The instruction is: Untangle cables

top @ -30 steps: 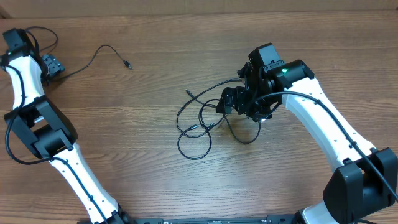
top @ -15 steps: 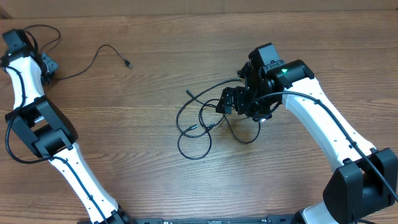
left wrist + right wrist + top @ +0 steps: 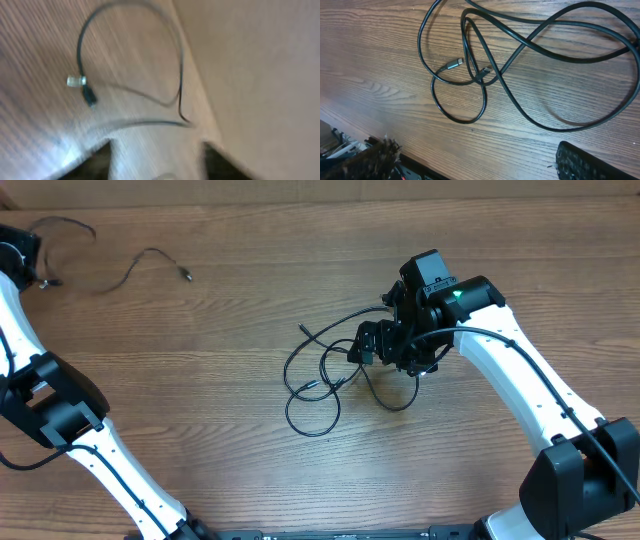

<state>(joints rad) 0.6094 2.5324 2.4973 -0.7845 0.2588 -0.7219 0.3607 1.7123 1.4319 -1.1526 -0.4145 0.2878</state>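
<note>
Tangle of black cables (image 3: 318, 380) lies mid-desk (image 3: 200, 430). 1 lone cable (image 3: 128, 270) sits far left, near the left pincer (image 3: 157, 157), where blur means we cannot tell its state. Right pincer (image 3: 368, 344) hovers at the tangle's right edge, fingers apart, empty. We'd grip the silver-tipped plug (image 3: 454, 63) end and draw it back through its loop slowly, so no knot tightens.

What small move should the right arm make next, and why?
Probably lower the right pincer onto one outer loop of the tangled cables and close on it: it looks open and empty, and the loops cross each other around the silver-tipped plug.
</note>
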